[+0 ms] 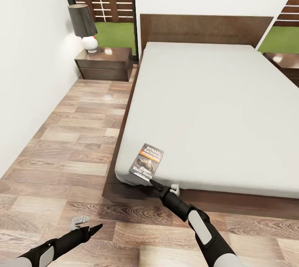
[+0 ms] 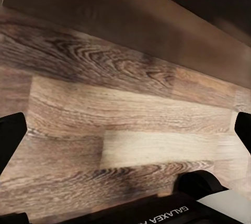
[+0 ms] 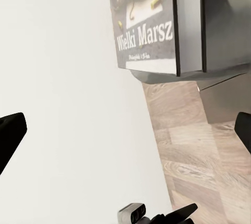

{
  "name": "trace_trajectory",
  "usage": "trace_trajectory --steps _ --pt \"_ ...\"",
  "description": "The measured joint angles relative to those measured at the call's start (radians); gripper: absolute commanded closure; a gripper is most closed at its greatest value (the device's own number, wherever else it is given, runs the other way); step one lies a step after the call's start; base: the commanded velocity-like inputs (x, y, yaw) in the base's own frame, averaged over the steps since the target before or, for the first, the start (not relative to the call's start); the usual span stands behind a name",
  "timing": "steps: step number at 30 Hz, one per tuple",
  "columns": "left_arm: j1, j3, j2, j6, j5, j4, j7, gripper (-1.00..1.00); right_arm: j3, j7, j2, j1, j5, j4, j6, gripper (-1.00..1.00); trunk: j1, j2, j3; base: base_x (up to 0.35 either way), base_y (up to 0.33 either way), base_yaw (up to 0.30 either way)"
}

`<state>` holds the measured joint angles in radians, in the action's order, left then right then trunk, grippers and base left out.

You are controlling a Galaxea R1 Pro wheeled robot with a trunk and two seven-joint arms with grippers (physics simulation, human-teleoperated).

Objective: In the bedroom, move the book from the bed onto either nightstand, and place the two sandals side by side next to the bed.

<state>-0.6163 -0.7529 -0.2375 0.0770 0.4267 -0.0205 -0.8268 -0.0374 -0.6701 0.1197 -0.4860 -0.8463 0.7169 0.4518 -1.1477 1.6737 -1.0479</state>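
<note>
The book [image 1: 146, 162], dark-covered with white lettering, lies flat at the near left corner of the bed [image 1: 216, 105], reaching the mattress edge. My right gripper [image 1: 164, 186] hovers open just below and right of the book, its fingertips close to the book's lower corner and apart from it. In the right wrist view the book [image 3: 149, 20] sits ahead of the spread fingers on the pale mattress [image 3: 68, 103]. My left gripper [image 1: 88, 223] is open and empty, low over the floor left of the bed. A nightstand [image 1: 104, 64] stands at the bed's far left. The sandals are out of view.
A dark-shaded lamp [image 1: 83, 25] takes up the left part of that nightstand's top. A second nightstand [image 1: 286, 62] shows at the far right. A white wall [image 1: 25, 71] bounds the wood-plank floor strip [image 1: 74, 142] on the left. The dark bed frame [image 2: 130, 9] lies ahead of the left gripper.
</note>
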Motion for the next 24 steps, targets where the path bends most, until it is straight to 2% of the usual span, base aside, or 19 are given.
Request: trace_trajectory --steps 5,10,20,24 --pt "0.0 0.0 0.0 0.001 0.0 0.0 0.002 -1.0 0.0 0.0 0.0 0.0 0.0 0.0 0.0 -1.0 0.0 0.0 0.0 0.008 0.02 0.0" --pt "0.0 0.0 0.0 0.001 0.0 0.0 0.002 -1.0 0.0 0.0 0.0 0.0 0.0 0.0 0.0 -1.0 0.0 0.0 0.0 0.067 0.164 0.0" --pt "0.0 0.0 0.0 0.002 0.0 0.0 0.002 -1.0 0.0 0.0 0.0 0.0 0.0 0.0 0.0 -1.0 0.0 0.0 0.0 0.01 0.014 0.0" --pt "0.0 0.0 0.0 0.003 0.0 0.0 0.001 -1.0 0.001 -0.001 0.0 0.0 0.0 0.001 0.0 -1.0 0.0 0.0 0.0 0.178 0.0 0.0"
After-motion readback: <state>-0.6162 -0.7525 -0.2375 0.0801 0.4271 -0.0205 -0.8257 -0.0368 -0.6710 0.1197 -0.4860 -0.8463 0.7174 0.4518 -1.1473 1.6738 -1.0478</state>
